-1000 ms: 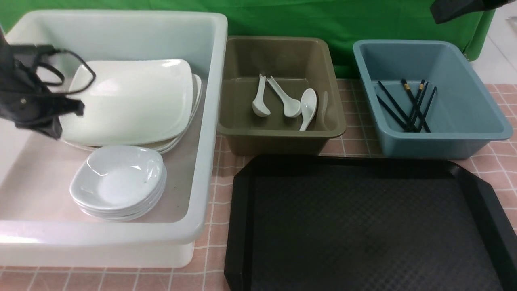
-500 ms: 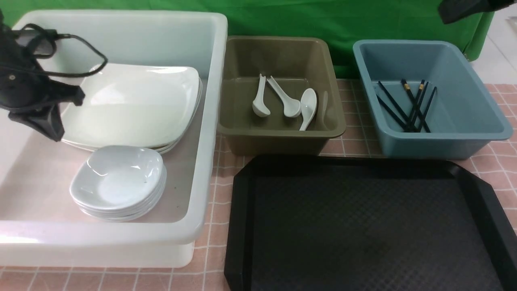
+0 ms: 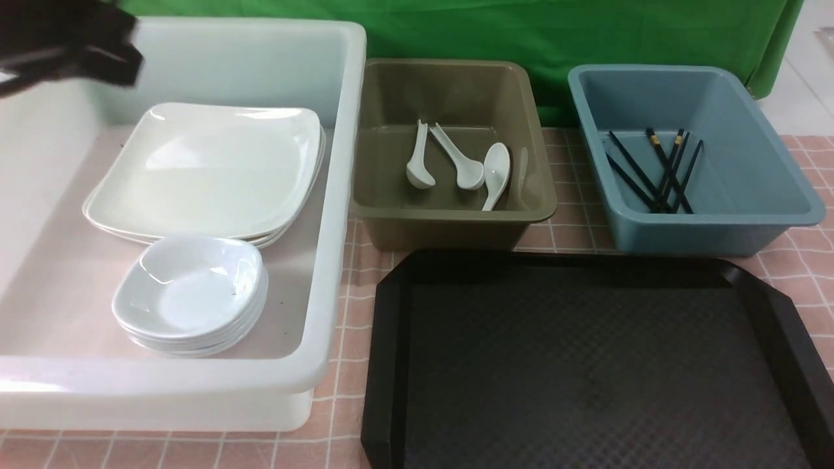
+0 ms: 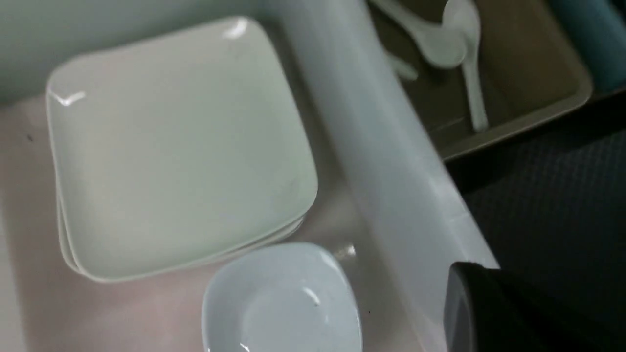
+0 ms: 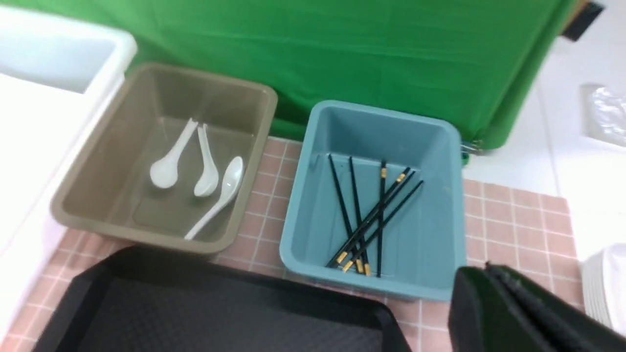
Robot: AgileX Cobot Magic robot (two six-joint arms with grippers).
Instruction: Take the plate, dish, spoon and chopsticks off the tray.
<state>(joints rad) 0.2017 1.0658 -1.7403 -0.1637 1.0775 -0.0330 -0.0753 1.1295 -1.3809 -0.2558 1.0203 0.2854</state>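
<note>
Looking forward from between the arms, the tray (image 3: 586, 365) lies bare on the bench (image 3: 352, 312). The plate (image 3: 208, 172) tops a stack in the white tub (image 3: 339, 195), just behind the stacked small dishes (image 3: 192, 293). Spoons (image 3: 456, 166) lie in the olive tub (image 3: 456, 221), chopsticks (image 3: 658, 169) in the blue tub (image 3: 717, 228). The left gripper (image 3: 71, 49) hangs blurred above the white tub's far corner; its fingers are together.

From the left wrist, the plate (image 4: 171, 146) looks glossy, stiff and probably slippery and breakable; its raised rim is the only place to pinch.

From the right wrist, the right gripper (image 5: 513, 313) has its fingers together, holding nothing. The chopsticks (image 5: 371, 215) are thin, light and crossed, best taken mid-length. Each spoon (image 5: 215, 195) would grip best by its handle.
</note>
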